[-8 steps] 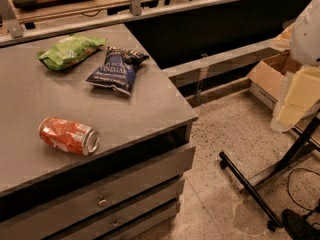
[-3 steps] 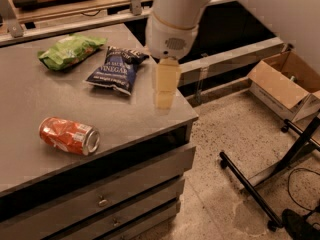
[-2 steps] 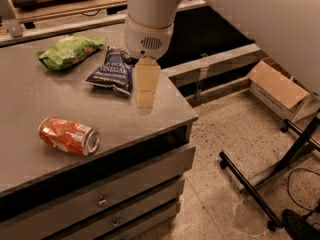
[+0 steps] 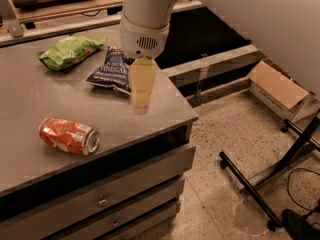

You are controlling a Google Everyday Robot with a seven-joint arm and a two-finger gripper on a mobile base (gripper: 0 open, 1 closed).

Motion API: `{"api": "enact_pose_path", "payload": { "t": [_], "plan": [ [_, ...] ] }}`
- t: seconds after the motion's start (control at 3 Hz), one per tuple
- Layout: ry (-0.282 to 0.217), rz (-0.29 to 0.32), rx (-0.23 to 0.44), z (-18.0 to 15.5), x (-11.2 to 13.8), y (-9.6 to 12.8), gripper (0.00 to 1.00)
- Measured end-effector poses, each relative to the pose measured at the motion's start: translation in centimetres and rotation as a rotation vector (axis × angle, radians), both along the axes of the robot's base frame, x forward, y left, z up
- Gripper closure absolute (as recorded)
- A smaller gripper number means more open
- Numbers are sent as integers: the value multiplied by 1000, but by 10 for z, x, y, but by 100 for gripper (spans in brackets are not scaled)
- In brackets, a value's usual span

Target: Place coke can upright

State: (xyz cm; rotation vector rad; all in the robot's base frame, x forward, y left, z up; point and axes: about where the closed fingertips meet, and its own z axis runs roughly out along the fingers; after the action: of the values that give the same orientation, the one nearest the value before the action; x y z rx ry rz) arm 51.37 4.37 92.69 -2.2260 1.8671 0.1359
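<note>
The coke can (image 4: 70,135) is red-orange with white lettering and lies on its side near the front left of the grey tabletop (image 4: 30,99), its silver end facing right. My gripper (image 4: 141,100) hangs from the white arm above the table's right part. It is to the right of the can and a little behind it, well apart from it and holding nothing that I can see.
A green chip bag (image 4: 70,50) and a dark blue chip bag (image 4: 112,70) lie at the back of the table, to the left of the gripper. Drawers (image 4: 102,200) sit under the tabletop. On the floor to the right are a cardboard box (image 4: 280,89) and black stand legs (image 4: 255,186).
The arm has come in from the right and moved left over the table, closer to the can. The can and both bags have not moved.
</note>
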Motion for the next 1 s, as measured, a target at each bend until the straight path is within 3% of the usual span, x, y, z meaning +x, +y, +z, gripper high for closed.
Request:
{"api": "enact_pose_path", "payload": {
  "t": [0.33, 0.67, 1.0],
  "plan": [
    [58, -4, 10, -2, -13, 36, 0],
    [152, -46, 5, -8, -24, 80, 0],
    [200, -146, -10, -12, -30, 105, 0]
  ]
}}
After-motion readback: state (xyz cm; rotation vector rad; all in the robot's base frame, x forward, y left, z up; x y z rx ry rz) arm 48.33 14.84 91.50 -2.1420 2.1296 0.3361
